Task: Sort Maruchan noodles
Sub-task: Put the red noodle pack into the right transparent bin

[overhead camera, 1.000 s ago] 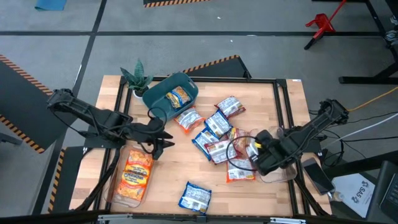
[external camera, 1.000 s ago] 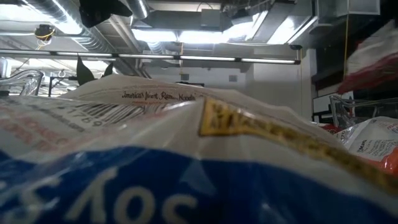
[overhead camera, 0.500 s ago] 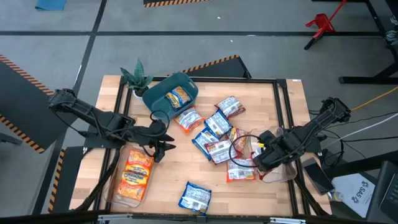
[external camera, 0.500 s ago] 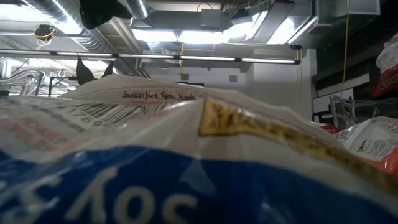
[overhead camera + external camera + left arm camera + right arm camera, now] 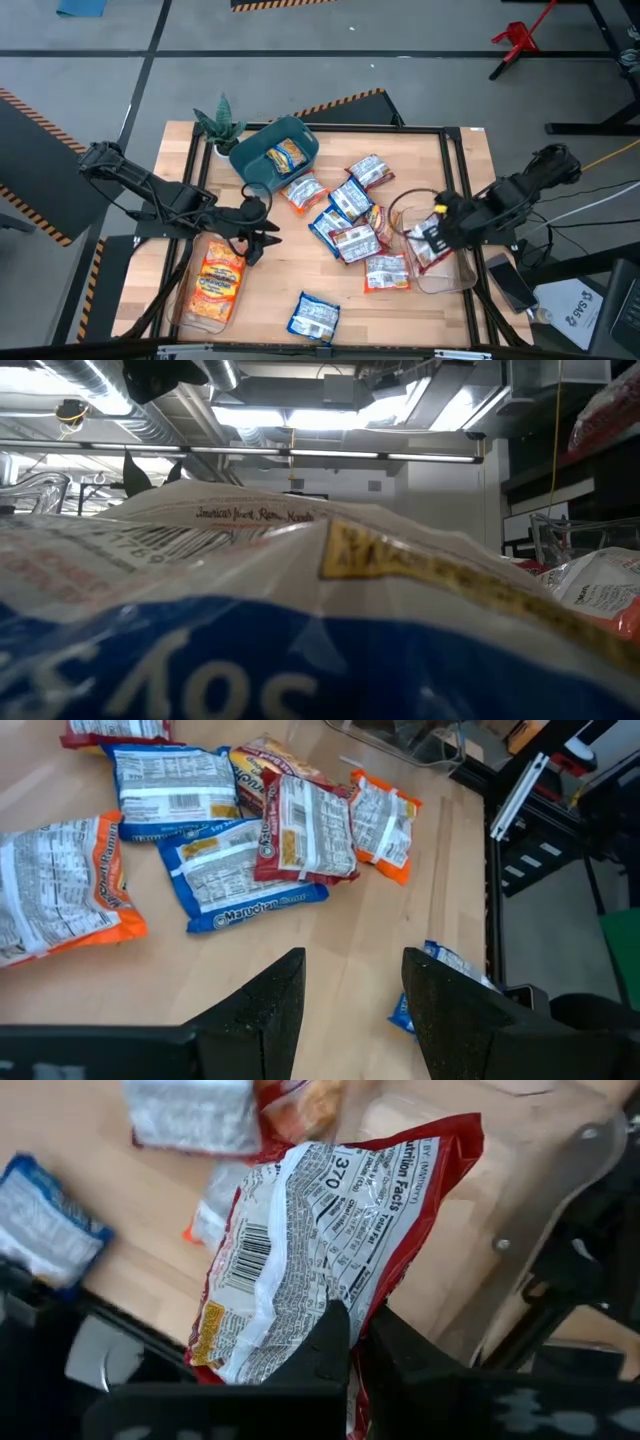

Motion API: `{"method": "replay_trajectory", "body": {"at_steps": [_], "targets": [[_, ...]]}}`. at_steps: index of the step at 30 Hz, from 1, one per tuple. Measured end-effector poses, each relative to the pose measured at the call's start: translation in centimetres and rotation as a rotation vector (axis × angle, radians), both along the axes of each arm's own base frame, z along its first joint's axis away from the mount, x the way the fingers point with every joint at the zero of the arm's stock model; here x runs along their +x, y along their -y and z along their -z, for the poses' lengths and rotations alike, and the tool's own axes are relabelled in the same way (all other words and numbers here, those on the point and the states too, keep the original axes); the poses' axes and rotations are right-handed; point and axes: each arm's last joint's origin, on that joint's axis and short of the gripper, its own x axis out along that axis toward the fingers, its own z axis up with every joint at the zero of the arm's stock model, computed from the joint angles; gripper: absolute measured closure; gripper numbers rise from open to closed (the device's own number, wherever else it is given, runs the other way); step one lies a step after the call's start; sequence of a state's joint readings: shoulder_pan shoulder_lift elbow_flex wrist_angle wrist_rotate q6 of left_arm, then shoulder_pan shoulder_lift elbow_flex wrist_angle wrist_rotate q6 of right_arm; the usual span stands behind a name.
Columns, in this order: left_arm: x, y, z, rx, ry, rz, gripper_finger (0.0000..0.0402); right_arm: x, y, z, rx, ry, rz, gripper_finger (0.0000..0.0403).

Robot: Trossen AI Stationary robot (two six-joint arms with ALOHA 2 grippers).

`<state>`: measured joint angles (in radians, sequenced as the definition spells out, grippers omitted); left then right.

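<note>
Several Maruchan noodle packets (image 5: 345, 215), orange, blue and red, lie in a loose pile mid-table, also seen in the left wrist view (image 5: 250, 840). One blue packet (image 5: 313, 318) lies alone near the front edge. My right gripper (image 5: 433, 235) is shut on a red-white packet (image 5: 320, 1240) above the clear tray (image 5: 452, 282) at the table's right. That packet's red corner (image 5: 610, 405) shows high in the low view. My left gripper (image 5: 262, 236) hovers open over bare wood (image 5: 350, 1010), left of the pile, with nothing between its fingers. My right gripper pinches the red-white packet between its two fingers at one edge (image 5: 322, 1308). The fingers come from above, pointing steeply down. The packet is lifted clear of the table and the pile, its printed back side toward the wrist camera.
A teal bin (image 5: 262, 165) with a blue-and-yellow packet inside stands at the far left, beside a small plant (image 5: 220, 125). A clear tray (image 5: 183, 312) at the near left holds an orange packet. A blue packet (image 5: 250, 650) fills the low view close up.
My right gripper has risen and drawn back toward the table's right edge, staying shut, carrying the red-white packet up from the pile's right side to above the clear tray. It has tipped to point more steeply down.
</note>
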<state>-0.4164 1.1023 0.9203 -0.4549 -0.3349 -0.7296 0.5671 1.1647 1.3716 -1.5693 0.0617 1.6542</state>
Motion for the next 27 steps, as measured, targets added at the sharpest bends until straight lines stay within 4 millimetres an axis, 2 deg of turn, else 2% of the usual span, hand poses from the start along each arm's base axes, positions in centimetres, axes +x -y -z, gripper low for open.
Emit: {"method": "replay_trajectory", "body": {"at_steps": [2, 5, 8, 17, 23, 27], "targets": [[0.0, 0.0, 0.0, 0.005, 0.002, -0.008, 0.0239, -0.9, 0.6, 1.0, -0.020, -0.010, 0.033, 0.0403], [0.0, -0.1, 0.0, 0.012, 0.005, -0.018, 0.0239, -2.0, 1.1, 3.7, -0.021, -0.116, 0.065, 0.0403], [0.0, -0.1, 0.0, 0.023, 0.008, -0.026, 0.0239, -2.0, 1.1, 6.1, -0.056, -0.206, 0.072, 0.0403], [0.0, -0.4, -0.1, 0.070, 0.028, -0.093, 0.0239, -0.4, 0.3, 10.1, -0.247, -0.347, 0.065, 0.0403], [0.0, -0.4, -0.1, 0.075, 0.030, -0.100, 0.0239, 0.7, -0.2, 11.9, -0.355, -0.418, 0.053, 0.0403], [0.0, -0.4, -0.1, 0.076, 0.030, -0.101, 0.0239, 1.5, -0.7, 13.0, -0.391, -0.489, -0.017, 0.0403]]}}
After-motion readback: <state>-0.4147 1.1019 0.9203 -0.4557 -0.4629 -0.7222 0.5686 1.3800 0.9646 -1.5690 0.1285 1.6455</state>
